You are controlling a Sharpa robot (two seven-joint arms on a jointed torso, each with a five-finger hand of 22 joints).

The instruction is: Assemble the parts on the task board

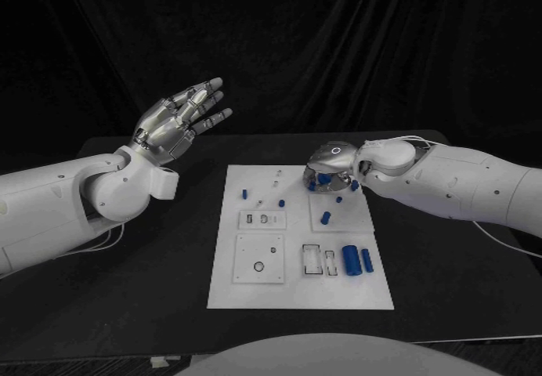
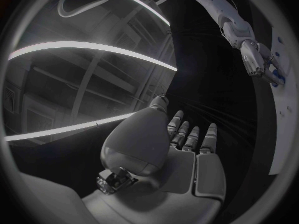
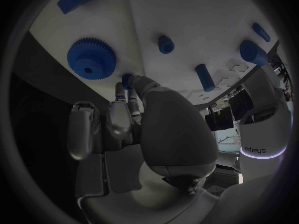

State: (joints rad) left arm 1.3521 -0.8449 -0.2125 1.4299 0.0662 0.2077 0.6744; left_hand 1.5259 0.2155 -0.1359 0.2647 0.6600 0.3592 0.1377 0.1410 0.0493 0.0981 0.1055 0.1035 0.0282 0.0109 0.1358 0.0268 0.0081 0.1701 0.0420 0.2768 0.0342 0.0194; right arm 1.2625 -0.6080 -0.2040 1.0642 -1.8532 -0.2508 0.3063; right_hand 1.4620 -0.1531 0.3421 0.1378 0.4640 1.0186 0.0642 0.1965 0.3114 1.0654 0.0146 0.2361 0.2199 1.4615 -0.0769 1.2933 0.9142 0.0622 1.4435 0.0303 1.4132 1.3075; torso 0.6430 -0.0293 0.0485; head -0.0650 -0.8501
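The task board (image 1: 296,290) is a white rectangular plate lying flat in the middle of the desk, long side running away from the robot. Small blue parts sit on it: two cylinders (image 1: 358,259) lying side by side near its right edge, a short peg (image 1: 327,218) further up, another peg (image 1: 245,193) near the left edge. At the far right corner lies a blue gear (image 3: 91,58), flat on the board, toothed rim visible
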